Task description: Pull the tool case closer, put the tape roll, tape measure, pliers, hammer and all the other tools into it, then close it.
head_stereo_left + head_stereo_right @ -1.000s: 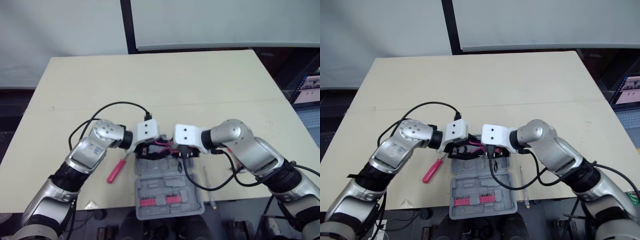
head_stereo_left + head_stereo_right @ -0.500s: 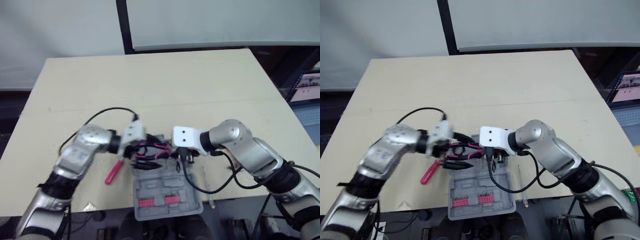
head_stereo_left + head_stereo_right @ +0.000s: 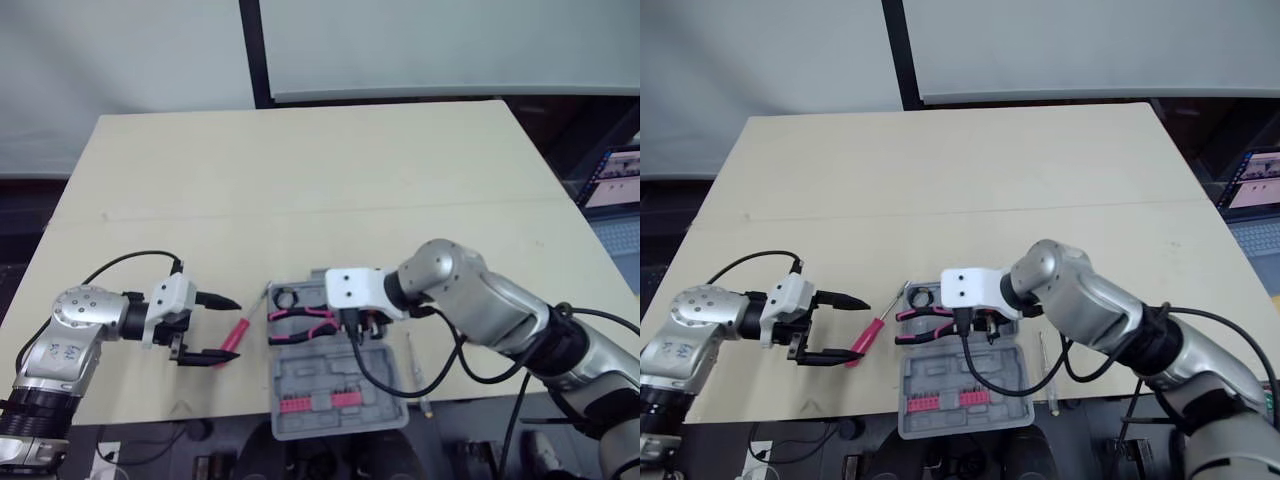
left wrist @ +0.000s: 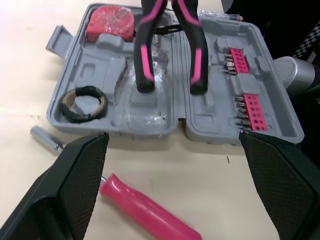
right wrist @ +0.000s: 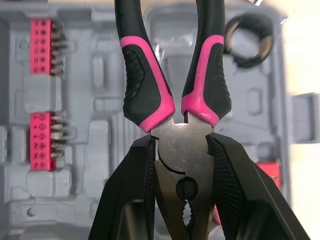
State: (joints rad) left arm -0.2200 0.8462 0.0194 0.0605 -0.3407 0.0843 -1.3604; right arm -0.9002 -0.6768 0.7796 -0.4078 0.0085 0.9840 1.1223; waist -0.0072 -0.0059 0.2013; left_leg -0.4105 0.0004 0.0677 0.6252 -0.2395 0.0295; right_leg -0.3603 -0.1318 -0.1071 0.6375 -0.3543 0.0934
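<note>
Our right hand (image 5: 180, 155) is clamped on the bare metal head of the pliers (image 4: 147, 55), one black finger on each side of the pivot. The two pink and black handles point away from the hand toward our left, so the tool's long axis runs left to right across the open tool case (image 4: 150, 112). The handle tips sit over the left edge of the grey tray; we cannot tell whether they touch it. We judge the next move to be lowering the pliers into a moulded recess, which requires lining that axis up with the slot.

In the case, the black tape roll (image 4: 66, 104) lies in a pocket beside the handles and the red tape measure (image 4: 110, 22) is in a corner pocket. Pink bit holders (image 4: 247, 85) fill the other half.

Our left hand (image 3: 212, 328) is wide open and empty, low over the bench (image 3: 300, 180), left of the case. A pink-handled screwdriver (image 4: 150, 220) lies on the bench just beyond its fingertips, between hand and case, angled toward the case. The left hand is much nearer to it.
</note>
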